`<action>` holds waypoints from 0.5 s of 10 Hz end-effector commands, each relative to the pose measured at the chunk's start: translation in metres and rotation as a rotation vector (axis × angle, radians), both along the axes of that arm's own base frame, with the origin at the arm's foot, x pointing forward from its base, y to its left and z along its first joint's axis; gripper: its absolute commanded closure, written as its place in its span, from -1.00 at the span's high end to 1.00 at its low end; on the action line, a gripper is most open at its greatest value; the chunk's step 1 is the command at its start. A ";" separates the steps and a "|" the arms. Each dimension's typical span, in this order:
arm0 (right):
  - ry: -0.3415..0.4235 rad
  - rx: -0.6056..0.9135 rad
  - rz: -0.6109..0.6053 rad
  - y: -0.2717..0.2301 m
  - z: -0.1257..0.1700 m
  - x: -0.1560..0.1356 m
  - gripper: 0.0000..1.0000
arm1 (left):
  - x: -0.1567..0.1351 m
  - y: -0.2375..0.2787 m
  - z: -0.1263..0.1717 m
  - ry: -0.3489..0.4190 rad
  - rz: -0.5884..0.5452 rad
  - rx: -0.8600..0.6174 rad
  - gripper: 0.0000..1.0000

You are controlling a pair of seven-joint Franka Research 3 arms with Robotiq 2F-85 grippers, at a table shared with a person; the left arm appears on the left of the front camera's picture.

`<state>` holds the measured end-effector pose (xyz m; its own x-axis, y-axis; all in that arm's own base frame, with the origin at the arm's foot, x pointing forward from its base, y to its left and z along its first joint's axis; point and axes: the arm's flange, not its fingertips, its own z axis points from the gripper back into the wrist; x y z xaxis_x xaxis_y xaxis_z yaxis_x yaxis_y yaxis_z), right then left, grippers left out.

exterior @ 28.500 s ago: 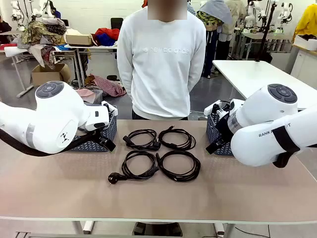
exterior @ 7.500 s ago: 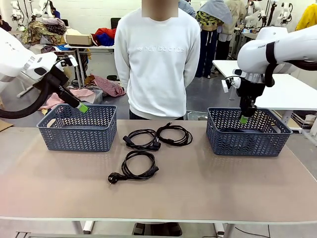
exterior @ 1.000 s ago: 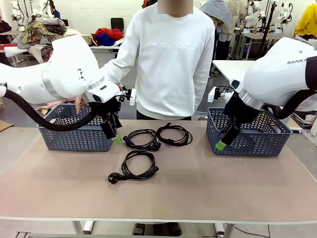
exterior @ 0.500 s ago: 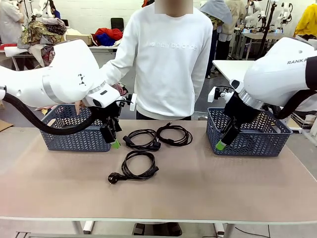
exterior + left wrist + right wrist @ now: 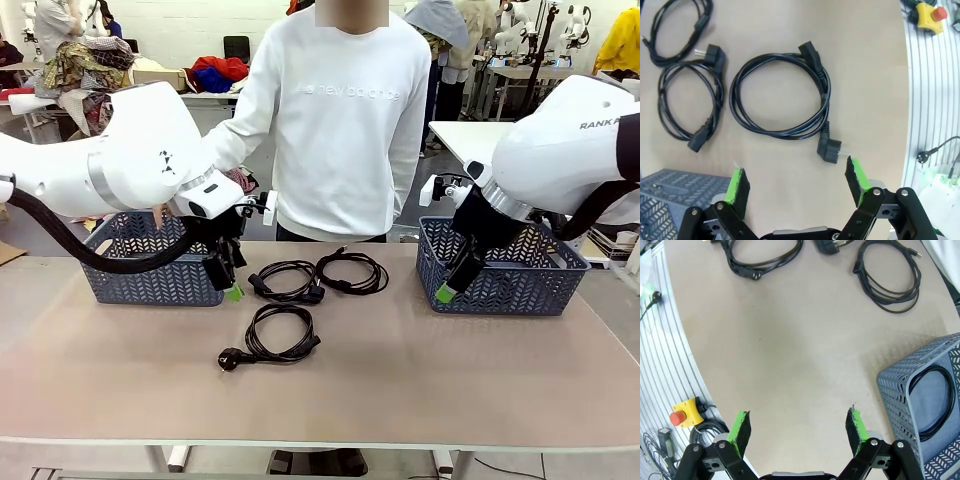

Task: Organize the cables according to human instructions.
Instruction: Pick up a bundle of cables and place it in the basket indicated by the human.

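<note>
Three coiled black cables lie mid-table: one near the front (image 5: pixel 280 335), one behind it (image 5: pixel 284 281), one to its right (image 5: pixel 352 272). My left gripper (image 5: pixel 231 288) hangs open just left of the middle coil, in front of the left basket (image 5: pixel 150 272). Its wrist view looks down on the front coil (image 5: pixel 780 95) and the other two (image 5: pixel 690 105) (image 5: pixel 677 30), with nothing between its fingers (image 5: pixel 737 182). My right gripper (image 5: pixel 446 292) is open beside the right basket (image 5: pixel 505 270), where a fourth cable (image 5: pixel 932 400) lies inside.
A person in a white sweatshirt (image 5: pixel 345 120) stands at the far edge, one hand (image 5: pixel 160 214) reaching to the left basket behind my left arm. A yellow emergency-stop box (image 5: pixel 685 415) sits off the table's edge. Bare tabletop (image 5: pixel 420 380) spreads at the front.
My left gripper has risen slightly and moved a little right, beside the left basket. The right arm has risen, and one cable is now in the right basket.
</note>
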<state>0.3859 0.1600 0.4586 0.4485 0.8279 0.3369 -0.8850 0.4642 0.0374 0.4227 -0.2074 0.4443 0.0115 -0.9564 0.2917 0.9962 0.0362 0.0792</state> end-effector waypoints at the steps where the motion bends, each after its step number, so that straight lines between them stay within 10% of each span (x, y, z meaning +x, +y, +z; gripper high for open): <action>1: -0.006 0.001 -0.003 0.001 0.003 0.002 1.00 | -0.005 -0.016 -0.007 0.030 -0.034 0.044 1.00; 5: -0.006 0.001 -0.003 0.001 0.003 0.002 1.00 | -0.023 -0.054 -0.040 0.079 -0.057 0.125 1.00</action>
<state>0.3859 0.1600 0.4586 0.4484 0.8279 0.3370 -0.8850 0.4642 0.0374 0.4003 -0.2573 0.4058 -0.0412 -0.9756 0.2155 0.9991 -0.0422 -0.0001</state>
